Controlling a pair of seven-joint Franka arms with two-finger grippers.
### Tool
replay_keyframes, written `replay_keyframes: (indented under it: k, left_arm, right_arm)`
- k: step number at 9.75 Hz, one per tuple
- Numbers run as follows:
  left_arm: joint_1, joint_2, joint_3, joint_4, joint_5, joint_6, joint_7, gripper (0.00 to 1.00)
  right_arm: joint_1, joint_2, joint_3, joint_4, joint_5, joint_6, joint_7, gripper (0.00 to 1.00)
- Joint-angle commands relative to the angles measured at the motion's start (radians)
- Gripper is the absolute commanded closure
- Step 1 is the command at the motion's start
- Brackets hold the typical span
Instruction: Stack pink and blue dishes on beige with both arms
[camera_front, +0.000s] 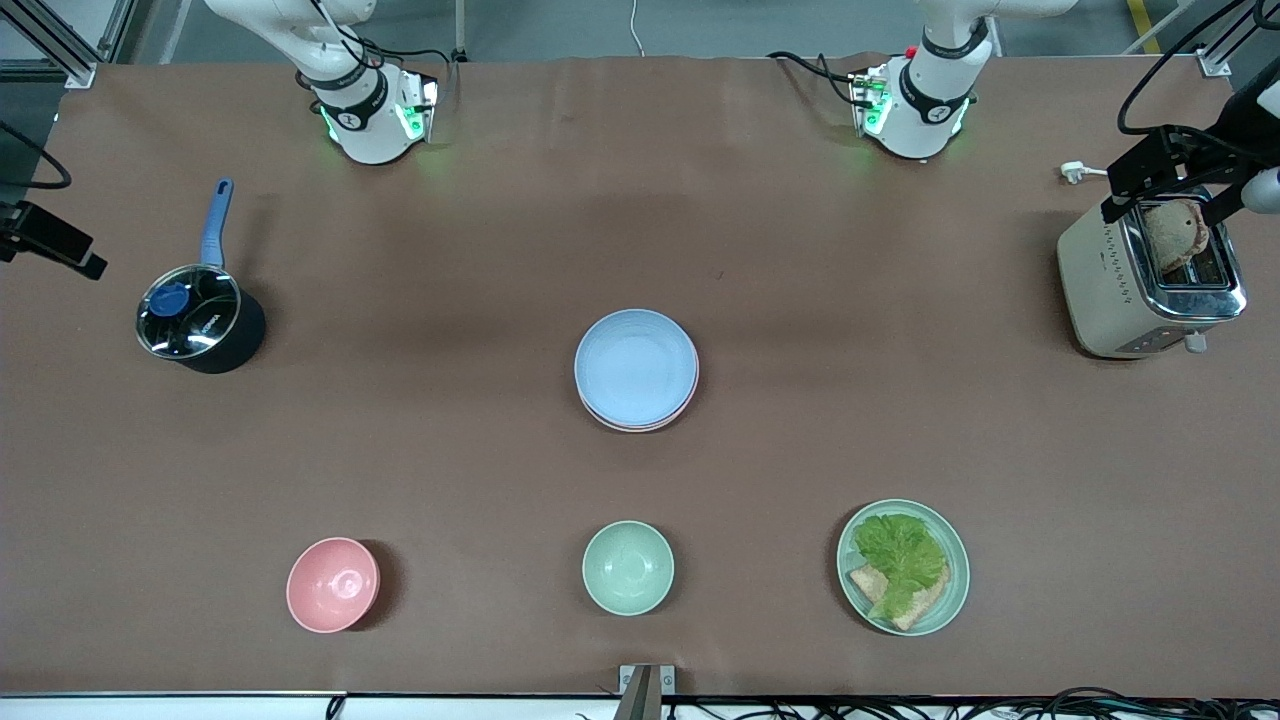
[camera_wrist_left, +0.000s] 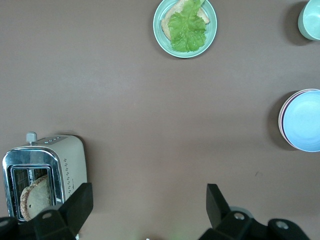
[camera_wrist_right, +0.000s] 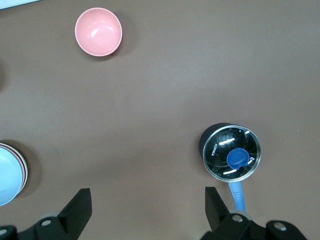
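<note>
At the middle of the table (camera_front: 500, 250) sits a stack of plates: the pale blue plate (camera_front: 636, 366) is on top, and the pale pink plate (camera_front: 640, 424) shows only as a thin rim just under it. The beige plate is probably at the bottom of that stack, where a pale cream edge shows below the pink rim.

The left gripper (camera_wrist_left: 150, 210) hangs high over the table near the toaster (camera_front: 1150, 280), its fingers (camera_wrist_left: 80, 202) spread wide and holding nothing. The right gripper (camera_wrist_right: 147, 210) hangs over the right arm's end of the table near the lidded saucepan (camera_front: 195, 320), fingers (camera_wrist_right: 80, 206) likewise wide apart and empty. Both arms wait, well apart from the stack.

Nearer the front camera than the stack stand three dishes in a row: a small pink bowl (camera_front: 333, 584) toward the right arm's end, a mint-green bowl (camera_front: 628, 567) in the middle, and a mint-green plate (camera_front: 955, 590) carrying lettuce (camera_front: 900, 550) and bread (camera_front: 920, 605) toward the left arm's end. A slice of bread (camera_front: 1175, 232) stands in the toaster's slot
</note>
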Motion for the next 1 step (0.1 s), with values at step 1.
replay_keyframes:
  k: [1]
  left_arm:
    - [0.006,0.011,-0.015,-0.015,0.019,-0.017,-0.003,0.0]
  right_arm:
    - [-0.006,-0.008,0.005,0.011,-0.016,-0.021,-0.008,0.0]
